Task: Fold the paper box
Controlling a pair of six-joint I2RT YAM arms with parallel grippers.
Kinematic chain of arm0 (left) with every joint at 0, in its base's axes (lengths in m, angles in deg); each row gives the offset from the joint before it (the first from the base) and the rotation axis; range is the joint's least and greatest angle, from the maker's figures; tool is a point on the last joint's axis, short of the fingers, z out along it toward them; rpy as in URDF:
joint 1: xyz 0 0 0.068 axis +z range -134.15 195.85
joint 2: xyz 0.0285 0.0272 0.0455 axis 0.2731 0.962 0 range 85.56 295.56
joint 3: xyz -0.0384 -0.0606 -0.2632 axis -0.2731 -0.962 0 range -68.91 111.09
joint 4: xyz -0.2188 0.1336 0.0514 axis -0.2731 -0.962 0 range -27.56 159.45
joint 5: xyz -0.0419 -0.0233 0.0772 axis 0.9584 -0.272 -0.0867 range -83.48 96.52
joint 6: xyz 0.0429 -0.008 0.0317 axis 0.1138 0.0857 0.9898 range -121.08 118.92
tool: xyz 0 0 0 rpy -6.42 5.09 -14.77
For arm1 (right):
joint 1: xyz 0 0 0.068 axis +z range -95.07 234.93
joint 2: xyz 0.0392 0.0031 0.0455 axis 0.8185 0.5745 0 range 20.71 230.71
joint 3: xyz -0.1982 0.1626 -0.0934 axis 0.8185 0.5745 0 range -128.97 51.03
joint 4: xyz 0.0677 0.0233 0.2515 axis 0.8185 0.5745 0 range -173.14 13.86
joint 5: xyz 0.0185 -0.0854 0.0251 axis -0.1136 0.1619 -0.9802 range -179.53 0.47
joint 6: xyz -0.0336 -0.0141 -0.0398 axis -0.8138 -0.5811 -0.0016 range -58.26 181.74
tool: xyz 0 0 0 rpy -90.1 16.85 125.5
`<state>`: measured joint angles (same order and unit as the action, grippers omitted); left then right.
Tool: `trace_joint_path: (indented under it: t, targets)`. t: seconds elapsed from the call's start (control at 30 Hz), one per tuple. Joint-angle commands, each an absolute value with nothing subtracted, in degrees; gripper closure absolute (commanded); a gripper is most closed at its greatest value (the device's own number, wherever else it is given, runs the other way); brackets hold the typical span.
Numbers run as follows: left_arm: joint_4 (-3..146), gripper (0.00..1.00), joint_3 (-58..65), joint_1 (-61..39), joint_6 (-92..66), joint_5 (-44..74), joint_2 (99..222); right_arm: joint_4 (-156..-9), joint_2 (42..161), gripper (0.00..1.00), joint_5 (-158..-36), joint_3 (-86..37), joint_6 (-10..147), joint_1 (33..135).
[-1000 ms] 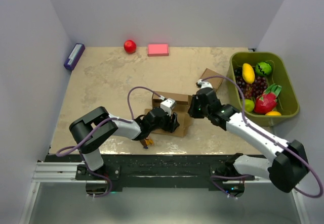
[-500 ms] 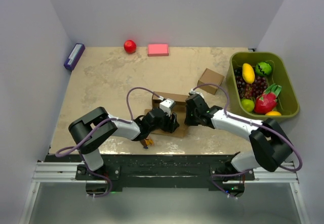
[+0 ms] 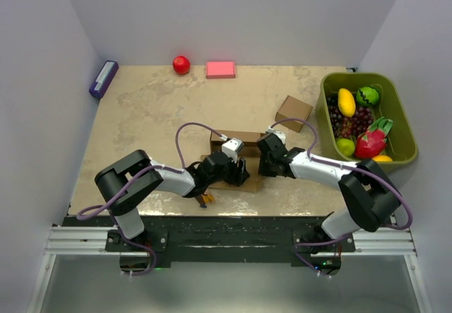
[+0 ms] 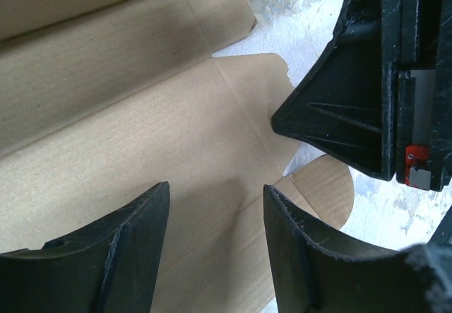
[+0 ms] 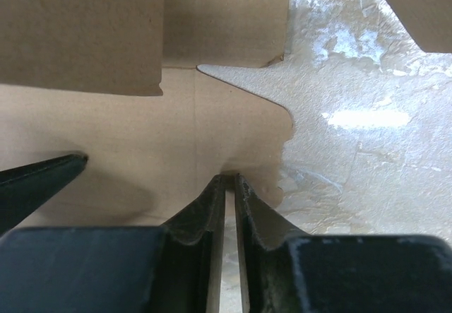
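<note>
1. Top external view: the paper box (image 3: 227, 138) lies near the middle of the table (image 3: 148, 122), towards its near edge, with both arms meeting over it. It is a partly unfolded brown sheet. The left gripper (image 3: 236, 166) is over its near part and the right gripper (image 3: 263, 163) is at its right edge. A small cube box (image 3: 293, 113) sits apart, beside the green bin (image 3: 395, 111).

2. Left wrist view: the left gripper (image 4: 215, 253) has its fingers (image 4: 120, 256) spread wide over the flat cardboard (image 4: 127, 115) and holds nothing. Scored fold lines and a rounded tab show in the sheet, and the other arm's dark body is close on the right.

3. Right wrist view: the right gripper (image 5: 227, 186) is closed to a thin slit right at the edge of the sheet (image 5: 141, 129). It holds nothing yet, its fingertips just over that edge next to a notch. One panel at upper left is lifted above the base layer.

4. Handling, as a judgement: the cardboard looks light and thin, stiff within each panel but ready to bend along its scores. It is likely to slide on the smooth tabletop. It should be gripped at a free flap edge close to a crease, while the other fingers press the base panel flat. Squeezing mid-panel risks a stray crease or a torn tab.
</note>
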<state>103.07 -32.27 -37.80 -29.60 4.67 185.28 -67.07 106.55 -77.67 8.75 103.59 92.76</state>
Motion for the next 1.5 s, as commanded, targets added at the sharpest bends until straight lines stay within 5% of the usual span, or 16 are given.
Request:
trace_joint_path:
  t: [0.0,0.1,0.2,0.63,1.47]
  targets:
    - [96.7,0.39,-34.6,-38.0,-30.7,5.0,185.8,-62.7,104.4,0.61,-76.1,6.6,102.8,92.0]
    - [97.0,0.40,-34.8,-38.0,-31.0,5.2,185.8,-61.5,100.6,0.44,-77.5,4.6,101.0,89.6]
    - [97.1,0.39,-34.7,-38.0,-31.0,5.1,185.6,-62.4,99.4,0.39,-79.1,3.6,99.8,87.6]
    - [97.1,0.40,-35.2,-38.0,-31.1,4.8,185.1,-73.9,105.5,0.52,-78.2,5.3,101.9,84.8]
    - [96.4,0.40,-34.5,-38.0,-30.4,5.0,185.5,-93.2,110.5,0.56,-75.9,13.4,107.4,83.5]
